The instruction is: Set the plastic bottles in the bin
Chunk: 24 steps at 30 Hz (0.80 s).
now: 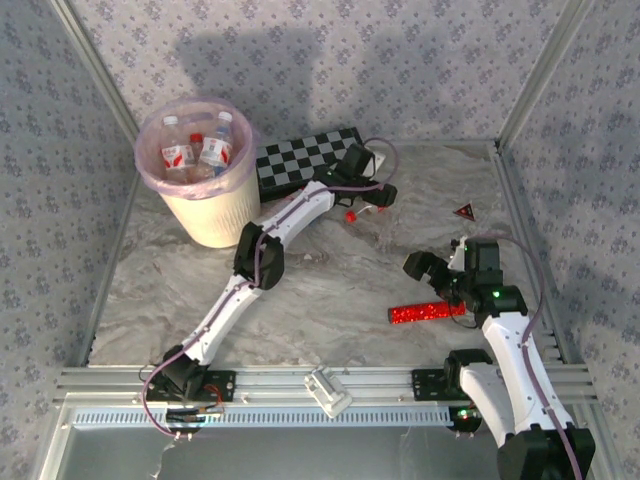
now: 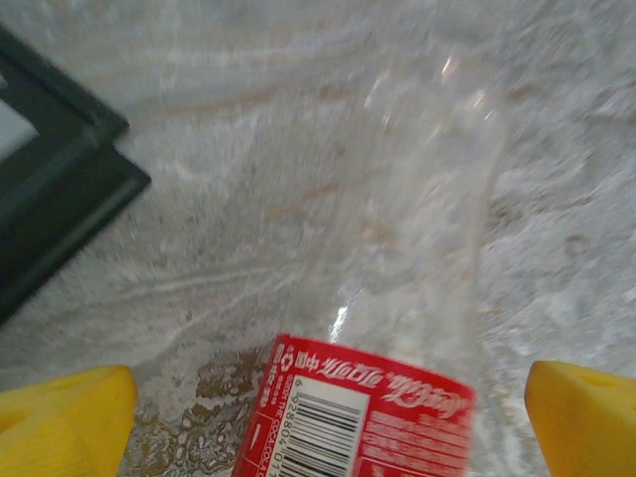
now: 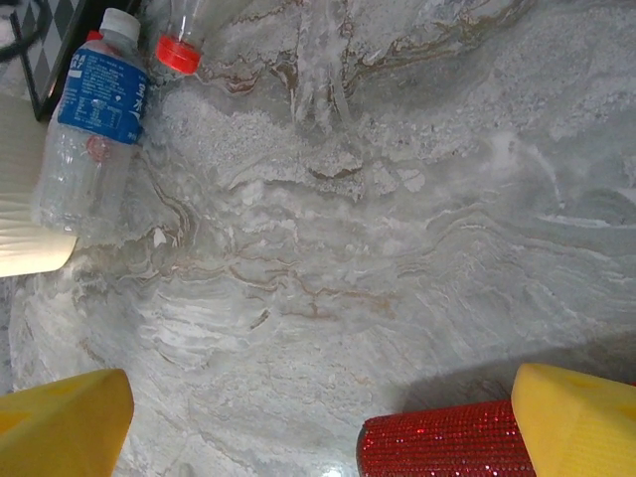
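Left fingers (image 2: 65, 422) wide, straddling red-label bottle (image 2: 397, 328) on tabletop (image 2: 248, 149), not gripping. Right fingers (image 3: 571, 417) wide above tabletop; red glittery tube (image 3: 442, 442) just beside.

Top view bright, lit evenly from above. Two broad soft shadows fall on patterned grey wallpaper back wall (image 1: 330, 60). Pale grey marbled tabletop (image 1: 330, 290) carries only faint shadow beside my arms.

My left wrist view smeared: tabletop soft, black flat frame (image 2: 50, 199) at left blurred. Clear plastic bottle with red label (image 2: 368, 407) sits close, barcode readable, white glints on its body.

My right wrist view crisp on marble veins. Dark soft shadow lies above sparkling red glittery tube (image 3: 447, 442).

My yellow fingertips (image 2: 60, 422) soft-edged in lower corners of both wrist views.
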Motion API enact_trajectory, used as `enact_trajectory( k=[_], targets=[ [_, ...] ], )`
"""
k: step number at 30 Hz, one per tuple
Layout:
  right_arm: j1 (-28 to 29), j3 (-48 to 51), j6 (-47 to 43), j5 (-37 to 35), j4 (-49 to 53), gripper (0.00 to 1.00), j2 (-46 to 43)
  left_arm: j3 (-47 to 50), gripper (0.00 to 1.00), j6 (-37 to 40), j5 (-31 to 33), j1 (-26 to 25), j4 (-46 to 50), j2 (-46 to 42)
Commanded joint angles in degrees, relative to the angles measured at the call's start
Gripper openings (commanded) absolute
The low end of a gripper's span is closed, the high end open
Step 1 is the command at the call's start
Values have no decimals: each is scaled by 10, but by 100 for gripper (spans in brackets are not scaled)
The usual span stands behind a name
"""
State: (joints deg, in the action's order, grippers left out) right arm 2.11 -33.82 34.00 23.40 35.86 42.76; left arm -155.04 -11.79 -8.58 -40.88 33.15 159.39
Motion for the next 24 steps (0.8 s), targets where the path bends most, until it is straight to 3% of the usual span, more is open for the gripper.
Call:
enact_trajectory(
  k=[1, 4, 12, 19, 24],
  targets=[
    [-4, -6, -10, 2, 21, 100, -8, -18, 100, -9, -20, 0, -6, 9],
    [-4, 0, -4, 4, 15, 100, -9, -14, 96, 3, -19, -1, 6, 10],
    [-5, 0, 0, 5, 9, 100, -7, -13, 64, 37, -9, -2, 39, -10],
    [-4, -3, 2, 5, -3, 100, 4, -13, 50, 72, -7, -9, 71, -97],
    [-4, -7, 4, 11, -12, 100, 20, -13, 46, 74, -6, -9, 75, -182]
  ],
)
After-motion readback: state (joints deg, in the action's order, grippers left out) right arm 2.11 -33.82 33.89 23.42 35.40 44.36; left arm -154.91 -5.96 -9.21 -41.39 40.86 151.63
